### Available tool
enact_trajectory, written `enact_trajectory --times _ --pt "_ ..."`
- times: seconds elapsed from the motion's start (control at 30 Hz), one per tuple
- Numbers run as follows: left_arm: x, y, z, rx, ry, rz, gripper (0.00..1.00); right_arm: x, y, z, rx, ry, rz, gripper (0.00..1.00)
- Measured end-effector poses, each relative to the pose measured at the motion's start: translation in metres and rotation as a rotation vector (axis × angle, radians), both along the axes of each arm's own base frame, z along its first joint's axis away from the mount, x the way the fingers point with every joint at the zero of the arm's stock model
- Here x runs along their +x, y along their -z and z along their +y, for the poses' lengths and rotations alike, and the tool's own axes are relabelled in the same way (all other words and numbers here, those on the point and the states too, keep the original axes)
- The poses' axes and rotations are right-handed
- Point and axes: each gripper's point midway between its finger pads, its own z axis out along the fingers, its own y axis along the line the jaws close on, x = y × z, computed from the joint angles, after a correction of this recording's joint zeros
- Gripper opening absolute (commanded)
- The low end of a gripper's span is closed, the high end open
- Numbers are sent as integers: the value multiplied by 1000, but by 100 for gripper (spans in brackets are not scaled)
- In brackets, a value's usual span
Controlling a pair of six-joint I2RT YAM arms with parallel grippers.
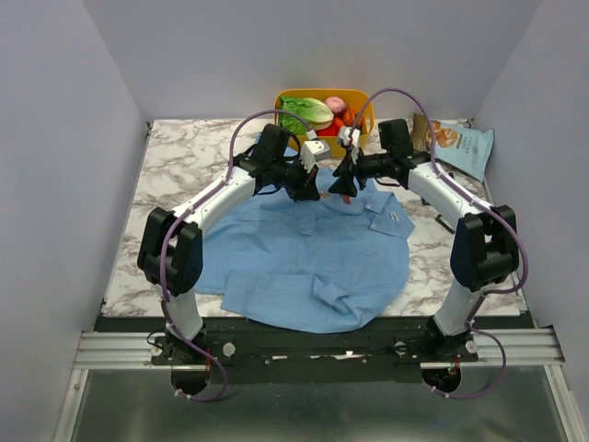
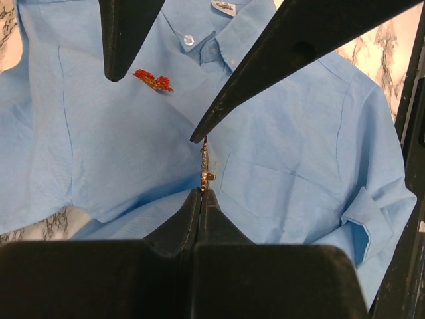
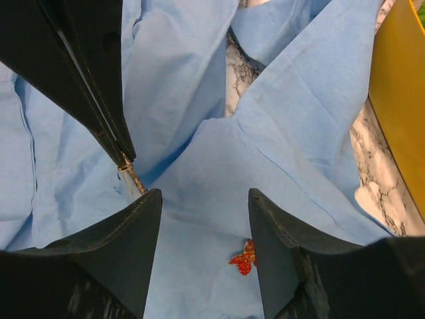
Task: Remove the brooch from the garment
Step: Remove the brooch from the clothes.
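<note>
The garment, a light-blue shirt, lies spread on the table, collar at the right. My left gripper is shut on the brooch, a tiny tan-gold ornament at its fingertips just above the shirt front. I cannot tell whether the brooch is still pinned to the cloth. The right wrist view shows it under the left gripper's tip. My right gripper is open and empty, hovering over the shirt. A red-orange flower ornament sits on the cloth beside its right finger. Both grippers meet near the collar.
A yellow tray with lettuce and other produce stands at the back, close behind the grippers; its edge shows in the right wrist view. A snack bag lies at the back right. Marble table surrounds the shirt.
</note>
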Motion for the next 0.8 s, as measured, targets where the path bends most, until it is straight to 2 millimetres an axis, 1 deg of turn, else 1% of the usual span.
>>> enact_trajectory --times 0.07,0.13,0.17,0.2,0.33,0.43,0.53,0.63,0.8 --pt "0 1 0 -2 -1 -2 0 1 -3 0 7 11 -1 63" --pt "1 1 -1 -4 -2 -4 0 1 -8 0 17 20 4 58" --pt "1 1 -1 -5 -2 -5 0 1 -10 -2 25 24 7 54" --pt "2 1 -1 -6 -3 -7 0 0 -13 -2 37 22 12 53" --pt "3 0 -1 -11 -4 -10 0 -7 -22 -2 97 -12 58 51" --pt "3 -1 -2 -14 -6 -12 0 -16 -29 -1 133 -59 99 47" --pt "3 -1 -2 -18 -6 -9 0 -19 -36 1 161 -101 120 47" --pt "2 -1 -3 -22 -4 -4 0 -22 -34 3 172 -127 149 47" --pt "0 -3 -4 -32 6 4 0 -25 -18 3 161 -133 208 48"
